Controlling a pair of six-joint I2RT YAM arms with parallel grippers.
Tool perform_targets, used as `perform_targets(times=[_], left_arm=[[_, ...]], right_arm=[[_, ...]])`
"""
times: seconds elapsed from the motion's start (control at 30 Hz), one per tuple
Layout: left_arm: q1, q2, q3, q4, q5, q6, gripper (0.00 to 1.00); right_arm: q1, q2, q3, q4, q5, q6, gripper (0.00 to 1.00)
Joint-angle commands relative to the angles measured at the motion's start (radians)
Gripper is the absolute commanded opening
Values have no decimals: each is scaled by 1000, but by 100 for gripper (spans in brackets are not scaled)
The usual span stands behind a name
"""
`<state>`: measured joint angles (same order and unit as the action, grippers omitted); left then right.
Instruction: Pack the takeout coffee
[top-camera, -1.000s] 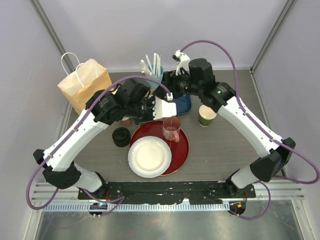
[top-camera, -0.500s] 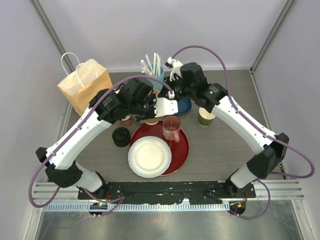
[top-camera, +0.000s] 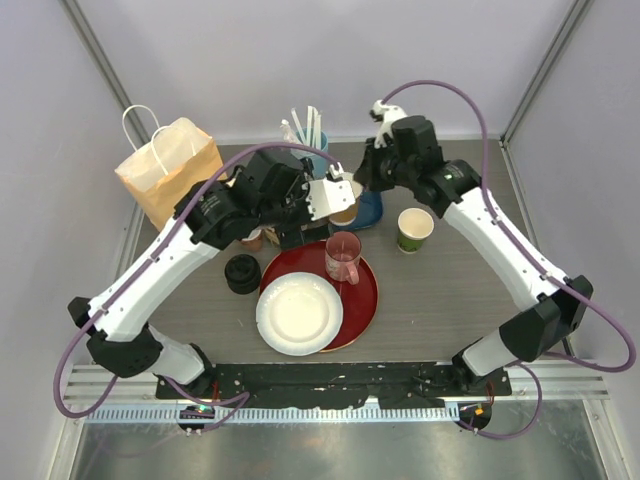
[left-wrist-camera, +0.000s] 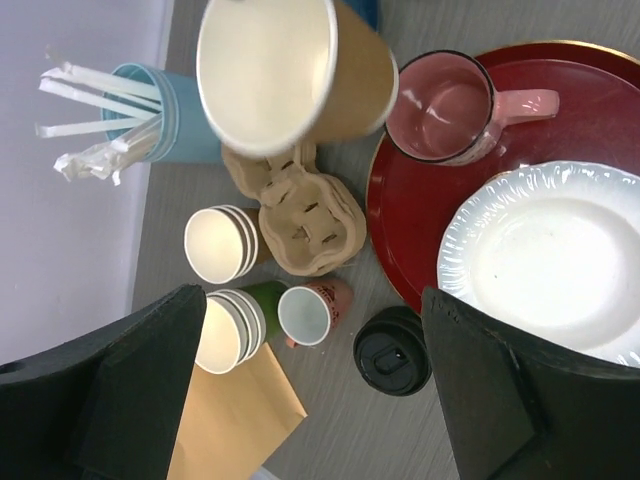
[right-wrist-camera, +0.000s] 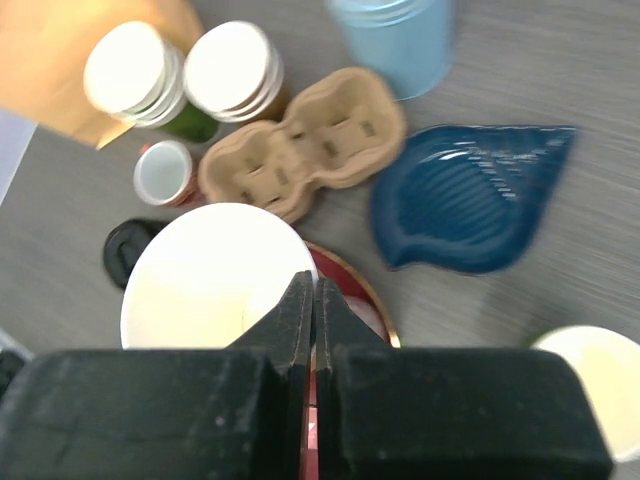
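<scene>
Right gripper (right-wrist-camera: 314, 290) is pinched shut, seemingly on the kraft cup (right-wrist-camera: 200, 275) rim, raised just beside the carrier (right-wrist-camera: 300, 145). Your left gripper (left-wrist-camera: 310, 297) gapes wide, empty. Hold the cup level and lower it squarely into a carrier well.

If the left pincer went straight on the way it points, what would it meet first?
Probably the kraft cup at the right gripper; it lies ahead of the open left pincer, though depth is unclear.
</scene>
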<state>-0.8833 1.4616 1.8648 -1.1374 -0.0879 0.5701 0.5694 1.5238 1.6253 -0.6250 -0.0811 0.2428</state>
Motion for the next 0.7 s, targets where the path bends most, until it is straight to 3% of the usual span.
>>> perform_targets(times=[0.0, 0.1, 0.27, 0.47, 0.67], left_arm=[[10, -70, -19, 109, -82, -73, 96], [58, -86, -74, 146, -93, -99, 99], [219, -96, -136, 186, 15, -168, 100], [331, -118, -249, 238, 72, -176, 100], [403, -135, -329, 263, 114, -171, 100]], right_arm=[[-132, -117, -13, 31, 63, -19, 1], [-308, -165, -73, 53, 116, -36, 1], [-628, -218, -249, 148, 130, -7, 1], [-798, -214, -510, 318, 138, 58, 1], [-824, -116, -607, 452, 152, 92, 1]])
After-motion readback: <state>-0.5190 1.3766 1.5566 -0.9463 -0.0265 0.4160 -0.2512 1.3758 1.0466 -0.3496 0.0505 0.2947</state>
